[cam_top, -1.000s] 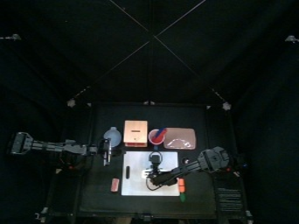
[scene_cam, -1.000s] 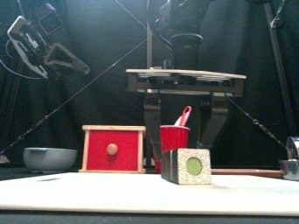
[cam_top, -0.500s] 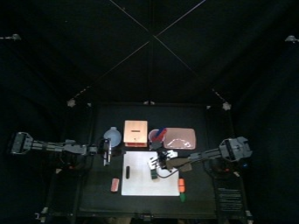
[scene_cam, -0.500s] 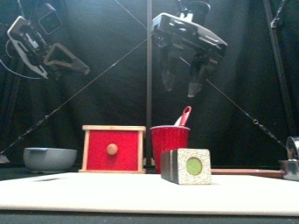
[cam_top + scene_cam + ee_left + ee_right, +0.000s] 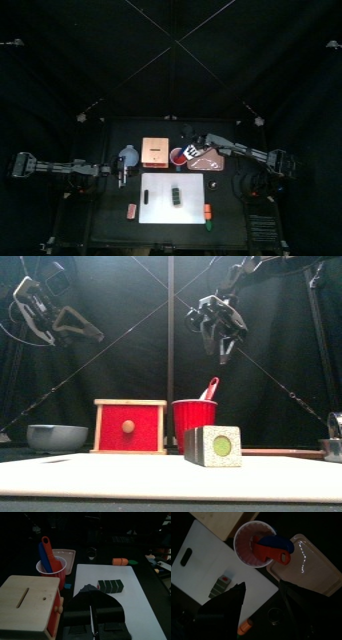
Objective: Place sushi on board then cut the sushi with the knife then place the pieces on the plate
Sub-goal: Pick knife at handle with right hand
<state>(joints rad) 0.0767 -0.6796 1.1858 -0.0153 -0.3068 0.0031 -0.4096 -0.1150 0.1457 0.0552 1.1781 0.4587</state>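
The dark green sushi roll (image 5: 175, 196) lies on the white board (image 5: 194, 182), free of both grippers; the front view shows its end face (image 5: 214, 446). Behind the board stands the red cup (image 5: 181, 157) holding a blue knife (image 5: 276, 543) and a red knife (image 5: 271, 553). My right gripper (image 5: 195, 152) hangs open high above the cup (image 5: 195, 414), with nothing between its fingers. The pink tray (image 5: 217, 160) lies to the right of the cup. My left gripper (image 5: 123, 166) rests shut, raised over the table's left side.
A wooden box (image 5: 155, 152) with a red drawer front (image 5: 130, 426) stands left of the cup, and a blue-grey bowl (image 5: 58, 437) sits further left. Small toy foods (image 5: 132, 209) (image 5: 210, 213) lie near the board's front corners.
My right gripper has let go of the sushi, risen off the board and moved back over the red cup. The sushi stays on the board; the left arm has not moved.
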